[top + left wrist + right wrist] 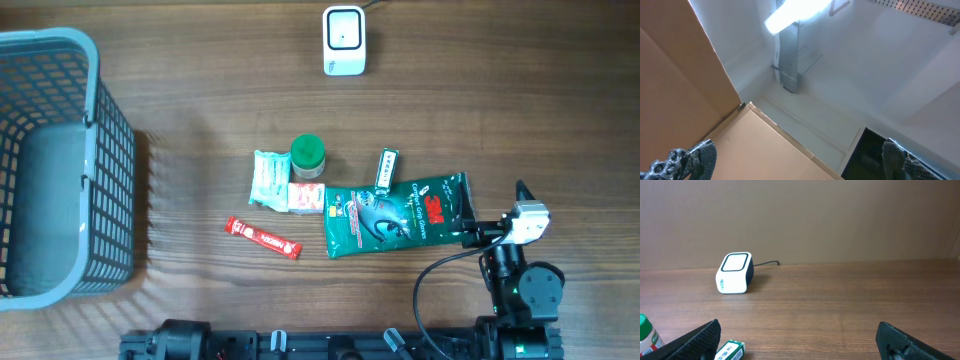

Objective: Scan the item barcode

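A brown wood-grain bench is carrying everything. A grey-blue mesh basket is sitting at its left edge, and a white scanner is standing at the far side, well apart. Near the middle, a green-capped bottle is standing beside a pale packet and a pink-white packet. A small green box and a green glove pack are lying to their right, and a red sachet is lying nearer the front.
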Tool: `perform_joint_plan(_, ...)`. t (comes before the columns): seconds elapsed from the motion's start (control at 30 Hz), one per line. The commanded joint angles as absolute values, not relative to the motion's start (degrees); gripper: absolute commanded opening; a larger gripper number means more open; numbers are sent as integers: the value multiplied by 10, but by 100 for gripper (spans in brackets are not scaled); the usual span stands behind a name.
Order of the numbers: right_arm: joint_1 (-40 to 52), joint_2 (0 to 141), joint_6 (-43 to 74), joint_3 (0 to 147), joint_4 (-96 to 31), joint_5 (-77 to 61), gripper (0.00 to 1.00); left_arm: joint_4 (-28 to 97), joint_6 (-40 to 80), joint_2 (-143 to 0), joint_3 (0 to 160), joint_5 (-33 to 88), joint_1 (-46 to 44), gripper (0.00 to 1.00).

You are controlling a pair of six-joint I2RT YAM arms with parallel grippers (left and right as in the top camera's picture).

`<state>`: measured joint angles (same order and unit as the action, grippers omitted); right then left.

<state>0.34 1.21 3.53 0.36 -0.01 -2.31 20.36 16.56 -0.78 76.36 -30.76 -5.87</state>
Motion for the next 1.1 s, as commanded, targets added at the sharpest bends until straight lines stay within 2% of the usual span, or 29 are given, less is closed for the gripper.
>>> perform_joint_plan(0.0,6,10,31,3,1,-20,100,201,166,-3,762,-311,-51,100)
perform_joint_plan(0.4,6,10,32,3,1,-20,100,209,173,-3,760,-311,-32,100)
perform_joint_plan(0.57,6,10,32,3,1,-20,100,298,274,-3,759,-303,-31,100)
perform_joint_plan(0.7,6,10,32,3,1,-20,100,328,274,-3,724,-250,-37,100)
perform_joint_plan(0.87,6,10,77,3,1,-43,100,249,215,-3,597,-114,-47,100)
perform_joint_plan(1.0,6,10,106,3,1,-48,100,156,197,-3,490,-83,-47,100)
perform_joint_plan(1.07,6,10,204,3,3,-69,100,112,197,-3,437,-76,-47,100)
